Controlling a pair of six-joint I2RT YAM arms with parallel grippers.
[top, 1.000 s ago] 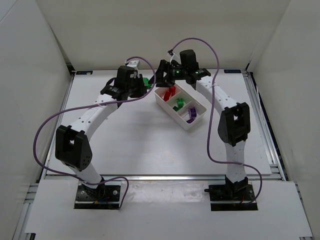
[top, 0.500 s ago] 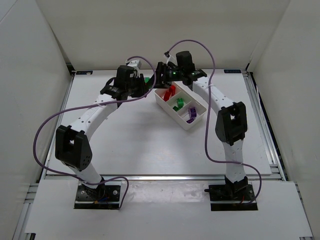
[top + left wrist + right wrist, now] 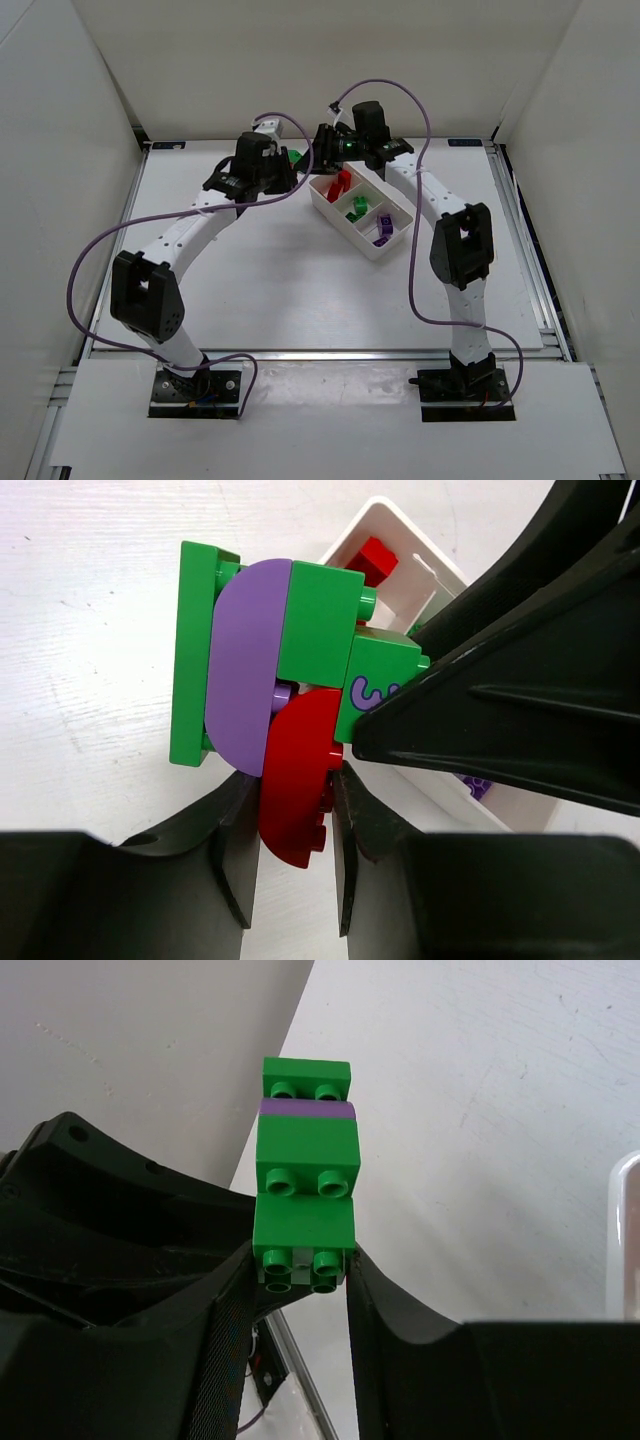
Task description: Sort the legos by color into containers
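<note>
A clump of joined legos hangs between both grippers above the table, just left of the tray's far end; only a bit of green [image 3: 293, 158] shows from above. It is made of a green plate [image 3: 192, 650], a purple rounded piece [image 3: 245, 665], a green brick [image 3: 318, 620], a red rounded piece [image 3: 298, 780] and a green brick with a purple squiggle [image 3: 378, 680]. My left gripper [image 3: 295, 780] [image 3: 288, 172] is shut on the red piece. My right gripper [image 3: 303, 1260] [image 3: 318, 160] is shut on the nearest green brick [image 3: 303, 1228]. The white tray [image 3: 345, 230] holds red [image 3: 341, 183], green [image 3: 356, 208] and purple [image 3: 383, 228] legos in separate containers.
The tray lies diagonally at the back centre of the white table, and its corner [image 3: 400, 530] sits just to the right of the clump. White walls enclose the table on three sides. Purple cables loop over both arms.
My right gripper has shifted slightly left and shut on the green brick at the end of the clump. The left gripper has kept its hold and barely moved.
</note>
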